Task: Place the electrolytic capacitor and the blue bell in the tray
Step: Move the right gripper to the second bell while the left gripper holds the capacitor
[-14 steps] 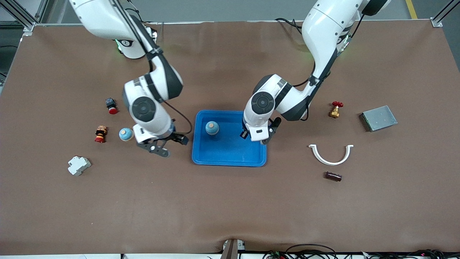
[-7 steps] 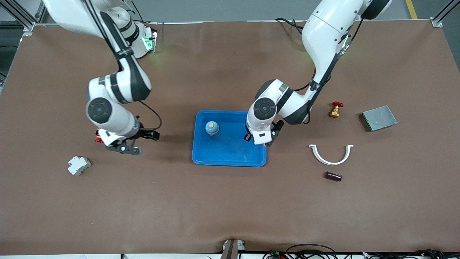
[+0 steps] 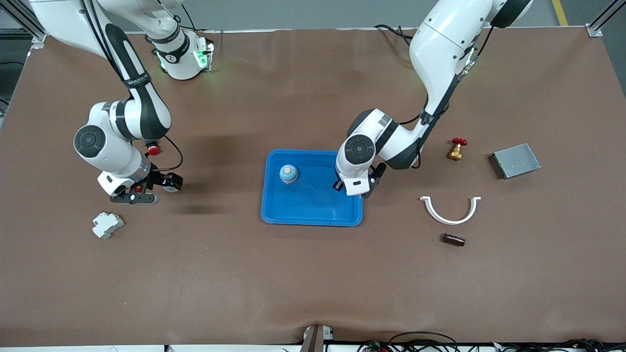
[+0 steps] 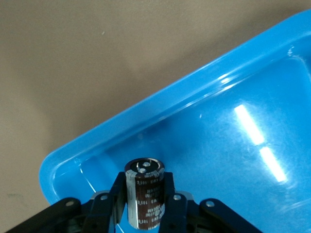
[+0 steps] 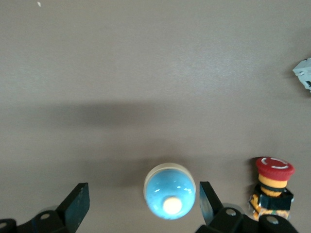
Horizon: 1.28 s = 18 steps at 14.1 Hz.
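Note:
The blue tray (image 3: 313, 215) lies mid-table, and one blue bell (image 3: 288, 173) stands in it. My left gripper (image 3: 353, 188) hangs over the tray's rim at the left arm's end, shut on a brown electrolytic capacitor (image 4: 145, 194) held upright above the tray's corner (image 4: 160, 121). Toward the right arm's end, my right gripper (image 3: 144, 190) is open over a second blue bell (image 3: 170, 187), which it mostly hides in the front view. In the right wrist view this bell (image 5: 170, 190) sits on the table between the wide-apart fingers (image 5: 77, 201) and touches neither of them.
Near the right gripper are a red-capped push button (image 5: 273, 187), another red button (image 3: 154, 149) and a white breaker (image 3: 107, 225). Toward the left arm's end lie a brass valve (image 3: 457, 149), a grey metal box (image 3: 516, 160), a white curved clip (image 3: 450, 211) and a dark cylinder (image 3: 453, 239).
The right arm has swung from beside the tray toward its own end of the table, and its gripper now straddles the second blue bell. The left gripper has barely moved.

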{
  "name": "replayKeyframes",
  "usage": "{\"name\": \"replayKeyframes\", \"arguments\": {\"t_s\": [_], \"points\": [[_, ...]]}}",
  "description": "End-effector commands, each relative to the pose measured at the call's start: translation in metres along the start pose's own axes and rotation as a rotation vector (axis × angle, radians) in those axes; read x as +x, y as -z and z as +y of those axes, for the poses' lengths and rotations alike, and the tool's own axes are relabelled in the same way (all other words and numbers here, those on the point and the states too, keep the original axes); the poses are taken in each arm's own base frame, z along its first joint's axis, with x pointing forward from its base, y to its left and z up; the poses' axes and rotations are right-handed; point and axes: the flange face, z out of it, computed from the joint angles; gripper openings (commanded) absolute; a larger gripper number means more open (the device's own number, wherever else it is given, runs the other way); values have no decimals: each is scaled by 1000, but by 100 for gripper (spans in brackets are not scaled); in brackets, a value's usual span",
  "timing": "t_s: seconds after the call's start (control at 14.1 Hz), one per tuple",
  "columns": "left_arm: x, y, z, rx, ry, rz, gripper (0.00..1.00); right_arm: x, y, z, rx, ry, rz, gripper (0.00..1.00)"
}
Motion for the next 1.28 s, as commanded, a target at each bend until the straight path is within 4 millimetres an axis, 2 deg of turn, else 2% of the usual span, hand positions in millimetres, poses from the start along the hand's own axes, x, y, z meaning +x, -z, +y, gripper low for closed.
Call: {"name": "replayKeyframes", "arguments": {"t_s": [0.0, 0.36, 0.5, 0.71, 0.85, 0.92, 1.0, 1.07, 1.14, 1.21], "points": [[-3, -2, -4, 8, -7, 19, 2, -13, -3, 6, 6, 21, 34, 100], [-6, -9, -6, 19, -11, 21, 3, -27, -25, 9, 4, 34, 85, 100], [-6, -10, -7, 21, -12, 20, 7, -31, -34, 14, 2, 30, 89, 100], [-7, -10, -7, 22, -13, 20, 23, -37, -51, 26, -2, 39, 93, 100], [-6, -9, -6, 22, -13, 21, 38, -42, -60, 27, -3, 41, 88, 100], [-6, -8, -7, 24, -14, 21, 51, -43, -63, 27, -3, 41, 83, 100], [-8, -7, -6, 22, -15, 20, 60, -44, -65, 27, -3, 41, 79, 100], [-7, -7, -7, 24, -15, 21, 85, -45, -67, 27, -3, 40, 74, 100], [-7, -6, -6, 22, -15, 21, 100, -48, -71, 27, -3, 39, 67, 100], [-7, -4, -5, 18, -17, 21, 100, -50, -72, 27, -3, 37, 68, 100]]}}
